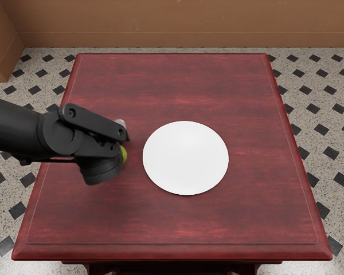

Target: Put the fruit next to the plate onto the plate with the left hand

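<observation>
- The fruit (pixel 122 153) showed only as a small yellow-green sliver. It was just beside the plate's rim, on the side facing the counter's left edge, and it was not on the plate.
- It could not be told whether the fruit rested on the counter (pixel 178 80) or was already lifted a little, because most of it was hidden.
- The left robot hand (pixel 97 146) was over the fruit and covered it from above and from the left. Its dark arm came in across the left edge of the counter.
- It could not be told whether this robot hand was closed on the fruit or only placed around it; the contact was hidden under the hand itself.
- The plate (pixel 185 157) lay near the middle of the counter, slightly toward the front edge. It was white and flat, and nothing was on it.
- In my judgement, the reach to the fruit was done and the task stood at the grasping step, so it was in its early part.
- What was left, as I judge it: to secure the fruit, lift it, carry it a short way toward the right edge over the plate's rim, put it down on the plate, and let go.
- The right robot hand was not in view.
- Around the counter a floor (pixel 332 86) with a black and white pattern was visible.
</observation>
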You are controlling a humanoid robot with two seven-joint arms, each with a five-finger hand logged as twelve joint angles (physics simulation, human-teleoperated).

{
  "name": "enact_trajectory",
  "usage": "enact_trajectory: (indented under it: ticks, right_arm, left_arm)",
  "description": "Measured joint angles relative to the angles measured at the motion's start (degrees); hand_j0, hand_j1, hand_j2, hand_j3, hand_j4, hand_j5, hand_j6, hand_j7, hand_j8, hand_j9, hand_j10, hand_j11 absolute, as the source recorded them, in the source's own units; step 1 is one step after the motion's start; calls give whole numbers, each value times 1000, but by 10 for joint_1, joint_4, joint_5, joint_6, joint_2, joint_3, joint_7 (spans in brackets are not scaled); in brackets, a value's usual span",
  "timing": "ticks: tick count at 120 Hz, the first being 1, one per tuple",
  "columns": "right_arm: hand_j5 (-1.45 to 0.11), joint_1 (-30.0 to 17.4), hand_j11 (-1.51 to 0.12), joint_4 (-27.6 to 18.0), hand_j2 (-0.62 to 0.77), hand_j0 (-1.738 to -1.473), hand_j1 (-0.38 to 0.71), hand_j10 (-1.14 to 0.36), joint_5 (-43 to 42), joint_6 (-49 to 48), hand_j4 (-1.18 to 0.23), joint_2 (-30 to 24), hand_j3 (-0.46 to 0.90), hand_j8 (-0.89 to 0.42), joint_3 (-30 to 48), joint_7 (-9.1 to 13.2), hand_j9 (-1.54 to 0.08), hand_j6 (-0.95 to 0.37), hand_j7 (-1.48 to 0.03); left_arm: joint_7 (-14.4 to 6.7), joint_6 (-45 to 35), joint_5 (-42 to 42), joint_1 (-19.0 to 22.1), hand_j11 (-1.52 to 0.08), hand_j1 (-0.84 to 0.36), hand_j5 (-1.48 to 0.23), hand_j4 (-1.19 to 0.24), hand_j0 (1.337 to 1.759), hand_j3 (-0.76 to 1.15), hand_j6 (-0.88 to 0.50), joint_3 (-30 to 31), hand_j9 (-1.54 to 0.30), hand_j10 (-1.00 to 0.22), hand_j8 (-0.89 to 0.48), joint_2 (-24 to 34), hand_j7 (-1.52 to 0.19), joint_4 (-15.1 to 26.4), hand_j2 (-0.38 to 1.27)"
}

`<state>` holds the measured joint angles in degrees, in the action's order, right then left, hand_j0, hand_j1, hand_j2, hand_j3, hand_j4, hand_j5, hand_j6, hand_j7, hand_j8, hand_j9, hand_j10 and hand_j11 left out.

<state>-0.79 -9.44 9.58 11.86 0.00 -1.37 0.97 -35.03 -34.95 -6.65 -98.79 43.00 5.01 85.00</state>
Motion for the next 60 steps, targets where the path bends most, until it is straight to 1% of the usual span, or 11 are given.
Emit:
enact_trajectory:
  ticks: [23, 37, 45, 60]
  right_arm:
    - [-47, 0, -47, 0, -7, -1658, -305, -37, 0, 0, -37, 0, 0, -37, 0, 0, -47, -37, -47]
    - [-47, 1, -47, 0, -7, -1658, -305, -37, 0, 0, -37, 0, 0, -37, 0, 0, -47, -37, -47]
    - [-47, 1, -47, 0, -7, -1658, -305, -37, 0, 0, -37, 0, 0, -37, 0, 0, -47, -37, -47]
    - [-47, 1, -47, 0, -7, -1658, -305, -37, 0, 0, -37, 0, 0, -37, 0, 0, -47, -37, -47]
  left_arm:
    - [0, 0, 0, 0, -661, -224, -663, -498, 1657, 0, -499, 1, -661, -500, -498, 0, -662, -2, 111]
    - [0, 0, 0, -1, -710, -255, -711, -533, 1656, 0, -533, 8, -710, -534, -457, 0, -711, -4, 145]
    - [0, 0, 0, -1, -744, -265, -748, -556, 1656, 0, -521, 10, -744, -559, -443, 0, -747, -6, 176]
    - [0, 1, 0, 0, -804, -241, -814, -582, 1653, 0, -501, 13, -804, -589, -423, 0, -810, -8, 134]
